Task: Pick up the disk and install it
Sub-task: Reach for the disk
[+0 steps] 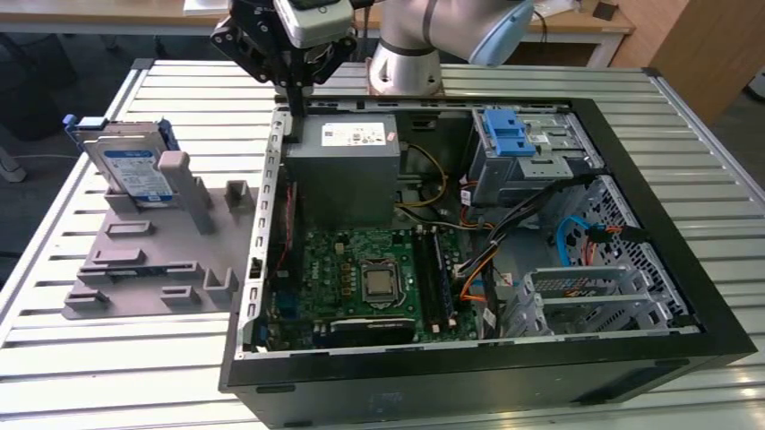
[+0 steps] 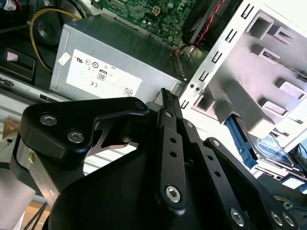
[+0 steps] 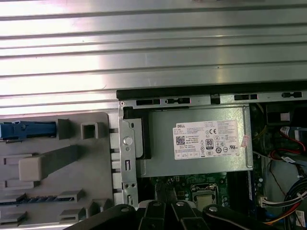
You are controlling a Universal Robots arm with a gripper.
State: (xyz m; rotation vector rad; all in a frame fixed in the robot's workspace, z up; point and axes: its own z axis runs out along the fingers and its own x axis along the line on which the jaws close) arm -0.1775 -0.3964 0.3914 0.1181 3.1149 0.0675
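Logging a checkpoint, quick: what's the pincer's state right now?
Pincer: closed, holding nothing. The disk stands apart from it, in the grey rack.

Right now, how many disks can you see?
1. The disk stands on edge in the grey holder, to the exterior view's left of the open computer case. More could be hidden inside the case.
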